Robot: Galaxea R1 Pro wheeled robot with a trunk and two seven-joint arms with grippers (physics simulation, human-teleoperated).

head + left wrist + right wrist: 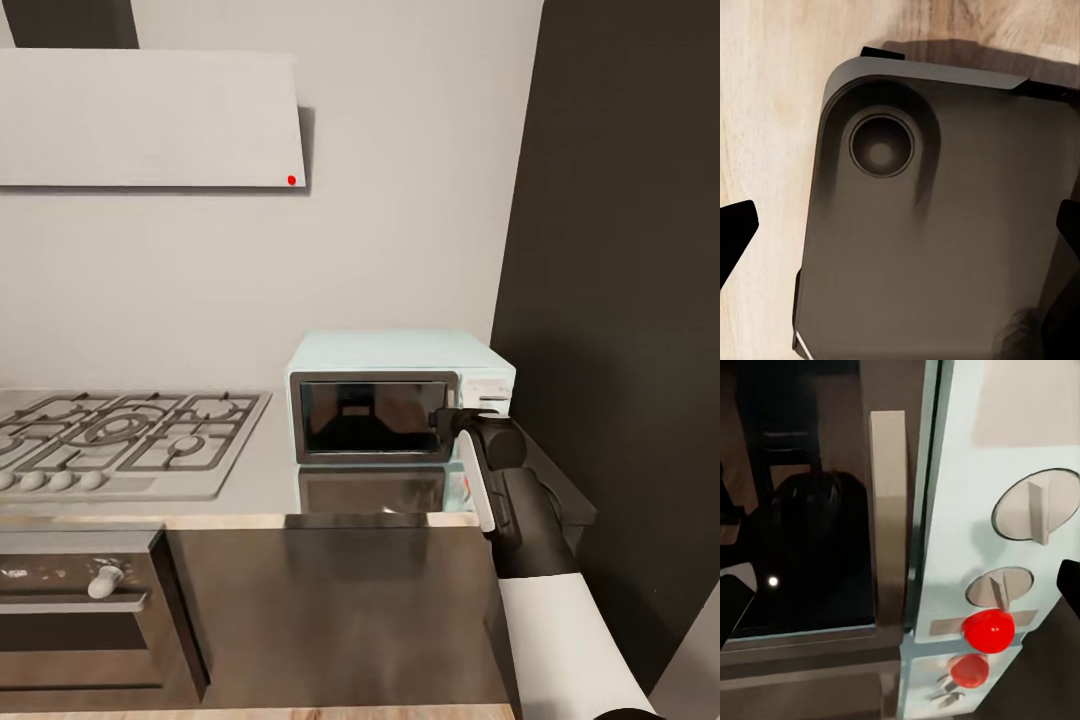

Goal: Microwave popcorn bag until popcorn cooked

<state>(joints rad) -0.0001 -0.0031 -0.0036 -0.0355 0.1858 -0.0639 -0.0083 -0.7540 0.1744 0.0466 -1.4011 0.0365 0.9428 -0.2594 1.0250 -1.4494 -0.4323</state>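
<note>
Item: microwave [400,395], pale mint-blue, standing on the glossy grey countertop [265,470] against the wall, beside the gas hob [120,435]. Door closed; dark glass, dark brown-grey frame.

Item: popcorn bag. Not identifiable with certainty; a dark rounded shape sits behind the door glass in the right wrist view, too dim to name.

Item: control panel [1009,547], right of the door. Two grey knobs, a round red button [988,631] below them, its reflection in the countertop lower down. Vertical door handle [889,517] just beside the panel.

Item: right gripper [440,420], raised to the microwave's front, close to the door's right edge. Dark fingertips [735,604] sit far apart at the frame edges: fingers wide, nothing held.

Item: left gripper [900,232], hanging over the robot's own dark base and a wooden floor; fingertips well apart, empty.

Step in hand, judged: operating the controls to start heating. Advised: narrow the fingers first, line up squarely on the intended knob or button, avoid brushing the handle.
</note>
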